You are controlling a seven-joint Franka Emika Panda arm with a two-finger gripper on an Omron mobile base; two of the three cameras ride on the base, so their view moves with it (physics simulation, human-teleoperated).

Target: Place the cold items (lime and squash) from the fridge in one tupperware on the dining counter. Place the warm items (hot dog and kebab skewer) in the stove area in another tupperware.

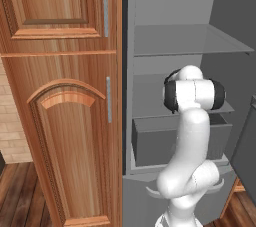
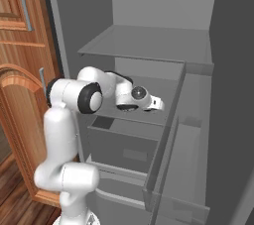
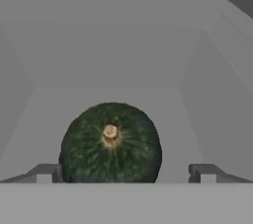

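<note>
A dark green round squash [image 3: 111,141] with a tan stem sits on the grey fridge shelf [image 3: 183,104], right in front of the hand. My gripper [image 3: 124,173] is open. Its two fingertips [image 3: 47,172] stand wide apart on either side of the squash's near edge, not touching it. From the right base view, the arm reaches into the middle level of the open fridge, with the gripper [image 2: 158,104] pointing to the right, toward the open door side. Lime, hot dog, kebab skewer and tupperware are out of view.
An upper glass shelf [image 1: 190,41] lies above the arm and a grey drawer [image 1: 155,146] below it. The open fridge door with bins [image 2: 183,164] stands at the right. A tall wooden cabinet [image 1: 60,121] flanks the fridge on the left.
</note>
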